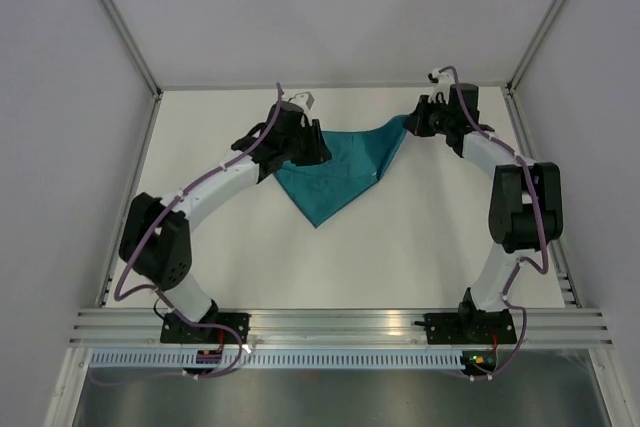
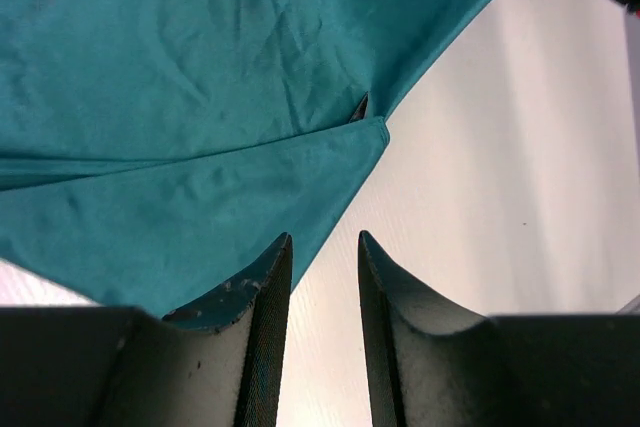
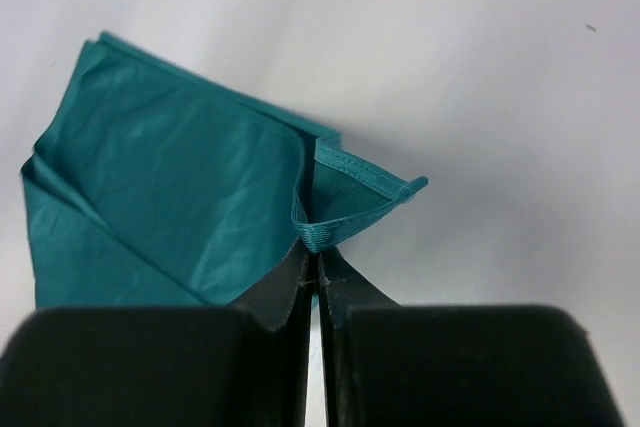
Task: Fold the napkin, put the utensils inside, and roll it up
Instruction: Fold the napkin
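The napkin (image 1: pixel 335 172) is a plain teal cloth, soft and lightly creased, doubled over into a rough triangle. Its long edge runs across the far side and its point aims back toward the arm bases. Two layers show along the fold. The stitched hem stands out at the right-hand corner, which is turned up and curls into a small loop.

The right tool (image 3: pixel 318 259) sits at that right corner of the napkin, its jaws pressed together on the hem, so the corner is pinched at the very tips. The left tool (image 2: pixel 325 242) is reaching in past the napkin's opposite, left corner, well above it. Its jaws are a narrow way apart, with only bare surface (image 1: pixel 420 257) showing between them. One finger (image 2: pixel 262 297) overlaps the napkin's edge and the other is just off the napkin. It grips nothing that I can see.

Around the napkin the surface is white, with pale walls (image 1: pixel 60 97) to the left, right and far side of it. Nearer than the napkin's point, a ribbed metal rail (image 1: pixel 340 322) carries both arm bases. Purple cables (image 1: pixel 215 179) run along the arms. From above, the left arm (image 1: pixel 200 209) covers the napkin's left corner with its wrist.
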You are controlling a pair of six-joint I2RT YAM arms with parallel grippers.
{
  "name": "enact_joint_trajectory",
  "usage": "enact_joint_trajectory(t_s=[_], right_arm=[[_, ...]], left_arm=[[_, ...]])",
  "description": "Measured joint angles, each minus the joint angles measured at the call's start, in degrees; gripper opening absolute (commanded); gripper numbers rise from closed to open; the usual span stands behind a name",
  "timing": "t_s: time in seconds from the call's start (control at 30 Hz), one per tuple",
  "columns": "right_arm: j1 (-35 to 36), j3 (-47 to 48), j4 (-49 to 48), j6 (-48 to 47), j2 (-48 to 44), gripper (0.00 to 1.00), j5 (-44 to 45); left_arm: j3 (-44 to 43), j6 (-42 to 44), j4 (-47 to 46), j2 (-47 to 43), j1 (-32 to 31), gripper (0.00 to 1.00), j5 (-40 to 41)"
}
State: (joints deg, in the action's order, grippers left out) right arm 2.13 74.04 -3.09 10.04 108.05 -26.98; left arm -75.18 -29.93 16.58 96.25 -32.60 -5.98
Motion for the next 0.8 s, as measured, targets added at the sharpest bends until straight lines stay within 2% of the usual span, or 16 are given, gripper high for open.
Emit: enact_joint_trajectory(t_s=[0.23,0.5,0.8], right_arm=[[13.2,-5.9,0.7,-13.1,-9.3,0.08,2.5],[28.8,-10.4,4.2,-26.4,-10.0,0.06,8.4],[37.4,-12.2,5.3,-33.9,-8.1,0.06,13.5]], left_arm=[[8.3,-2.6,-0.9,-11.0,4.5,0.39,-0.1],[16.2,-5.2,-1.0,-20.4,6.8,0.39,0.0],[20.4,-6.8,-0.9,-27.1,8.7,0.40,0.3]])
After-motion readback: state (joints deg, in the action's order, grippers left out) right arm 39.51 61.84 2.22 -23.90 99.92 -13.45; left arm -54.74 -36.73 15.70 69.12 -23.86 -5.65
